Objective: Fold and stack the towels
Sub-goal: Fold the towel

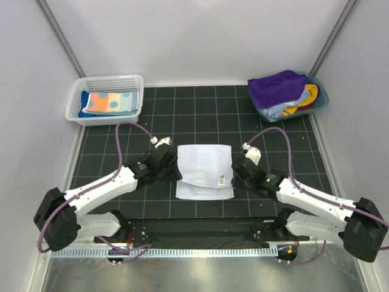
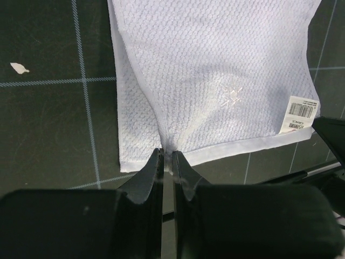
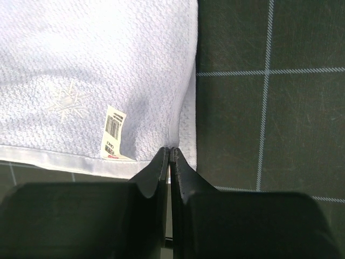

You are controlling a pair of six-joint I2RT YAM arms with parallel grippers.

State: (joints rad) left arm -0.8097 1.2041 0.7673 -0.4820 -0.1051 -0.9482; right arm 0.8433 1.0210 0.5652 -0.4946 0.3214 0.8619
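left end effector (image 2: 167, 156), right end effector (image 3: 170, 154) both pinching white towel (image 1: 204, 164) mid-fold; dotted towel (image 1: 109, 102) done in basket (image 1: 109, 79) (purple pile (image 1: 276, 87) waiting in tub (image 1: 323, 98))

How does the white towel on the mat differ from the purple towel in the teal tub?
The white towel lies flat, partly folded, on the mat; the purple towel sits crumpled atop a heap in the teal tub. The left gripper and right gripper pinch the white towel's edges; nothing touches the purple towel. Both are cloth.

white arm links (image 1: 100, 188), black joints (image 1: 58, 219), black fingers (image 2: 145, 181), purple cables (image 1: 119, 146)
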